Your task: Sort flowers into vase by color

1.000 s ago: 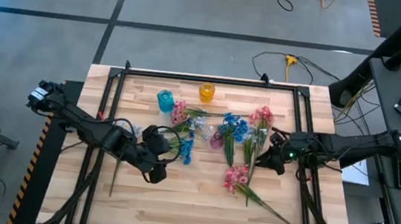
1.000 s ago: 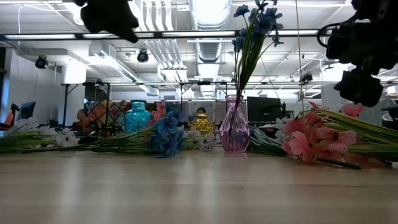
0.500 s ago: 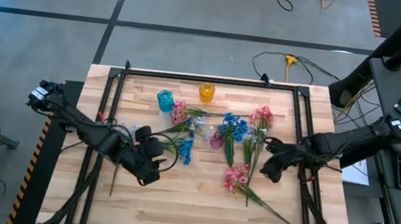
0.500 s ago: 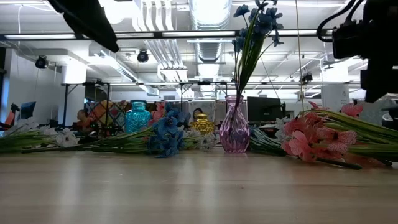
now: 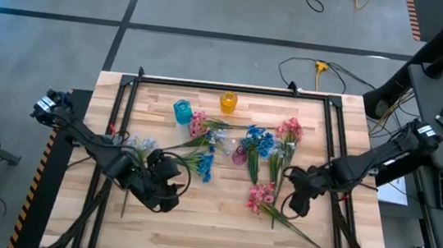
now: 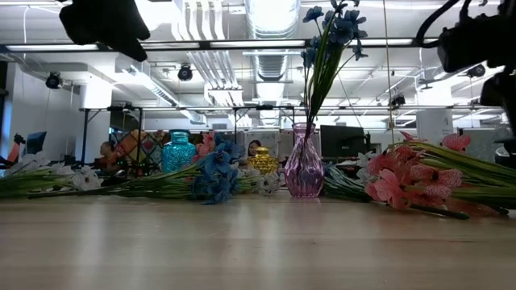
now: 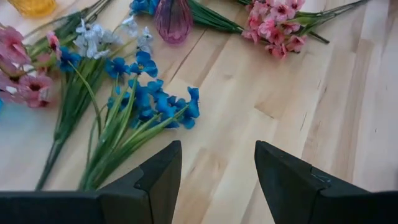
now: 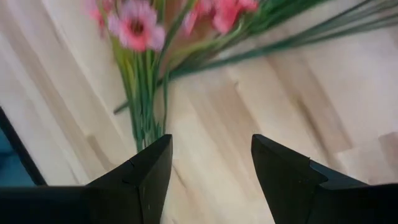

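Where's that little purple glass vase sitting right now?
In the high view, the small purple glass vase stands near the middle of the wooden table, holding blue flowers, with a loose blue spray lying to its left.

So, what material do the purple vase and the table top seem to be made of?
The purple vase looks like tinted glass, though clear plastic is possible: it is glossy and light passes through it. The table top appears to be pale wood in joined strips, with a smooth matte finish: plank seams and grain show in the left wrist view.
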